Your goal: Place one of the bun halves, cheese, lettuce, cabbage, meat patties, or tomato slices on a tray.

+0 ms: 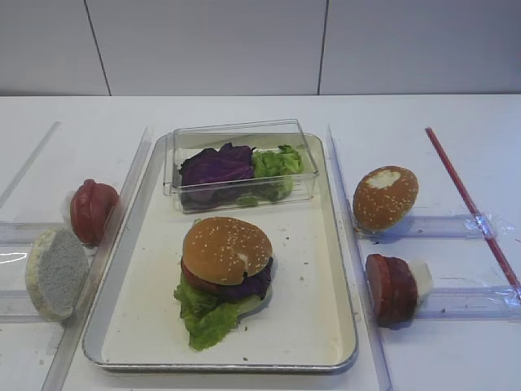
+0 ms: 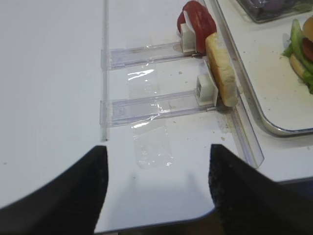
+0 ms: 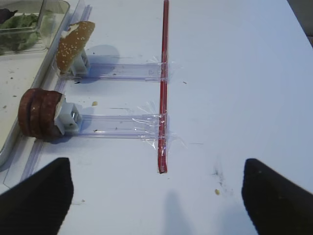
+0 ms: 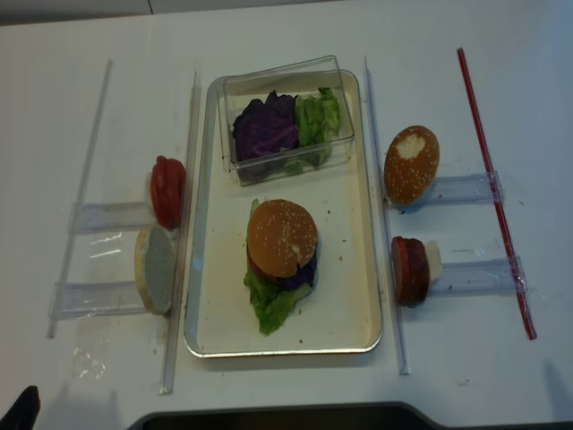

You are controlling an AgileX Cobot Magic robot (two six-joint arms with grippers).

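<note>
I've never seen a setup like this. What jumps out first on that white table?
A fully stacked burger with a golden sesame-seeded bun top sits mid-way along the large silver-rimmed metal tray, frilly green lettuce spilling from under it. Behind it on the tray stands a clear plastic box holding dark purple cabbage and more lettuce. Spare buns, patties and tomato slices stand on edge in clear holders at both sides.

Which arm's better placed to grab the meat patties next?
Right, probably. The meat patties stand in a holder right of the tray, just ahead of the open right gripper. The left gripper faces the tomato slices instead.
</note>
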